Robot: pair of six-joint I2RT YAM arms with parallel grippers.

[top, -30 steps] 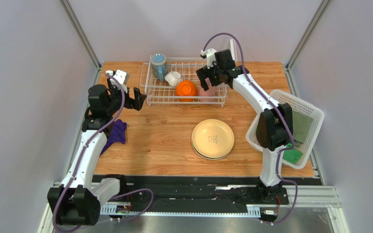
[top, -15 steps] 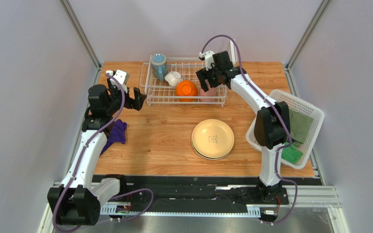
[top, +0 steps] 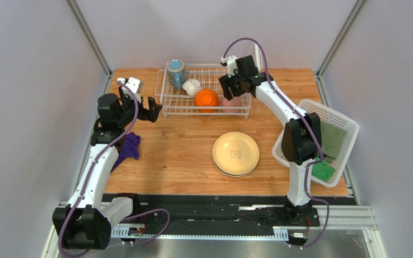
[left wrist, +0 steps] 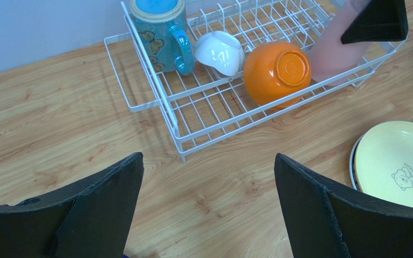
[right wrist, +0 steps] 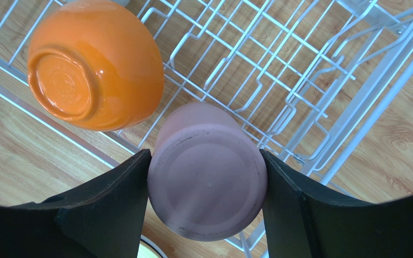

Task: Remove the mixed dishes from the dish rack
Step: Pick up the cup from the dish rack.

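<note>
The right gripper (right wrist: 206,156) has its two fingers against both sides of the pink tumbler (right wrist: 207,196), gripping it. The tumbler stands upside down in the dish rack (left wrist: 203,115), just beside the orange bowl (right wrist: 93,64). The left gripper (left wrist: 207,158) is wide open and holds nothing, above the wooden table (left wrist: 58,134) near the rack

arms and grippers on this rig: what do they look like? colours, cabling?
The left arm and right arm have white links, black joint housings and a purple cable along each. The left gripper and right gripper carry broad black wedge-shaped fingers.
</note>
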